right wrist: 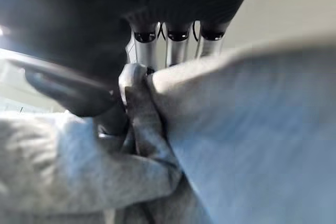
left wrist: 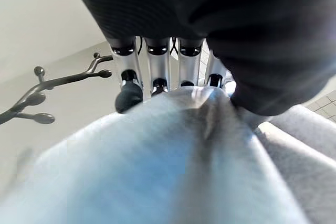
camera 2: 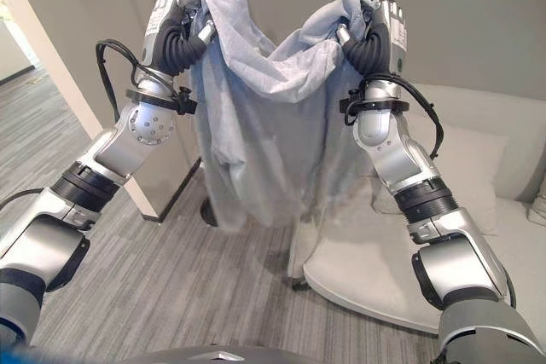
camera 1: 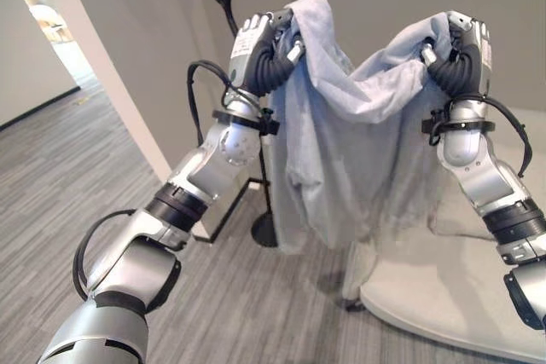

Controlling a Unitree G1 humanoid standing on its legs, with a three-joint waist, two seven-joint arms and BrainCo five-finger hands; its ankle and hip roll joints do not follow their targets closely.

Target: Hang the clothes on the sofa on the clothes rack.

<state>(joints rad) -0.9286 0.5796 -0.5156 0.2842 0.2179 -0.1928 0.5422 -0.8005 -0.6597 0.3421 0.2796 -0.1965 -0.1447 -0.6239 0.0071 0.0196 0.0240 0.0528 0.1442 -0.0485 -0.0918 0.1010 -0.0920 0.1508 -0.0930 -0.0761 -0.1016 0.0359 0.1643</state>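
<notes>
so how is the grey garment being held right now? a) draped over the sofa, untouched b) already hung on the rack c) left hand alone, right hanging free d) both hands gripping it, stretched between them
d: the left hand and the right hand are each curled round a bunch of the grey garment, which sags between them in front of the clothes rack.
</notes>
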